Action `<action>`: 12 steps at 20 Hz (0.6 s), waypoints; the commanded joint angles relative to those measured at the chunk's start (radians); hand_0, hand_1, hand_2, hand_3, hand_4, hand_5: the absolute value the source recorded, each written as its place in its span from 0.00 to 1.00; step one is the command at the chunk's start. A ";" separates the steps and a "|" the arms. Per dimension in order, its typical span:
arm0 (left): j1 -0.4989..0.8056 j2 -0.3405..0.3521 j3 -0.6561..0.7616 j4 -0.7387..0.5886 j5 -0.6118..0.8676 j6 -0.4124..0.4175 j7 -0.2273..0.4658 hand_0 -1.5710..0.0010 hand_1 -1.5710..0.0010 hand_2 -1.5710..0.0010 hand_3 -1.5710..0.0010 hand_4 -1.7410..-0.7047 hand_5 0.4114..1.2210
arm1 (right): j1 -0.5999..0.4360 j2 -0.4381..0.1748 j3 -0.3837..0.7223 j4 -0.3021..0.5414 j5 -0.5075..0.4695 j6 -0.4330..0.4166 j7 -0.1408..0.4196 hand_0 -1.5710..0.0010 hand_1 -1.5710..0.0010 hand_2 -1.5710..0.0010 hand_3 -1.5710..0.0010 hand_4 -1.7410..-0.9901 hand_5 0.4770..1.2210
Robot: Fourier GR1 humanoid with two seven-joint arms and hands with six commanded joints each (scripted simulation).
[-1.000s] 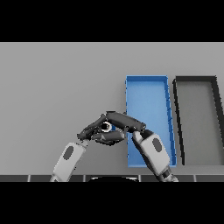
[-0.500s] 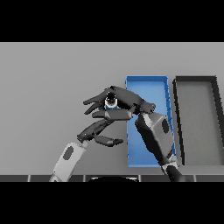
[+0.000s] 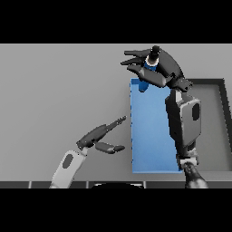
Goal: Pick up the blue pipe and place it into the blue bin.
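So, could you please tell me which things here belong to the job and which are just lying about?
Belong to the job:
- blue pipe, held in the right hand
- blue bin

Just there:
- dark bin, right of the blue one
- left hand, open, idle

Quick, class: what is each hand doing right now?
Left hand: open, holding nothing.
Right hand: closed round the blue pipe, above the blue bin.
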 commanded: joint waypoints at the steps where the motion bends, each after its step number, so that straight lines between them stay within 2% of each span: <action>1: -0.011 -0.007 0.003 0.003 -0.001 0.006 0.013 1.00 1.00 1.00 1.00 0.76 0.08 | 0.022 -0.011 -0.011 0.008 0.024 -0.001 0.002 0.00 0.00 0.00 0.00 0.32 1.00; 3: -0.021 -0.013 0.001 0.019 -0.010 0.010 0.015 1.00 1.00 1.00 1.00 0.77 0.07 | 0.048 -0.024 -0.030 0.033 0.063 0.004 0.014 0.00 0.00 0.00 0.00 0.32 1.00; 6: -0.009 0.002 0.006 0.015 -0.013 0.010 -0.023 1.00 1.00 1.00 1.00 0.77 0.06 | 0.128 -0.026 -0.038 0.037 0.125 0.007 0.052 0.00 0.00 0.00 0.00 0.32 1.00; 8: -0.023 -0.002 0.013 0.024 -0.013 0.015 -0.011 1.00 1.00 1.00 1.00 0.77 0.06 | 0.186 -0.014 -0.034 0.028 0.174 0.000 0.081 0.00 0.00 0.00 0.00 0.32 1.00; 10: -0.017 -0.002 0.005 0.032 -0.034 0.024 -0.035 1.00 1.00 1.00 1.00 0.78 0.06 | 0.239 -0.042 -0.043 0.043 0.195 0.003 0.081 0.00 0.00 0.00 0.00 0.32 1.00; 12: -0.020 0.004 0.003 0.023 -0.033 0.019 -0.043 1.00 1.00 1.00 1.00 0.79 0.06 | 0.289 -0.054 -0.013 0.066 0.222 -0.041 0.081 0.00 0.00 0.00 0.00 0.32 1.00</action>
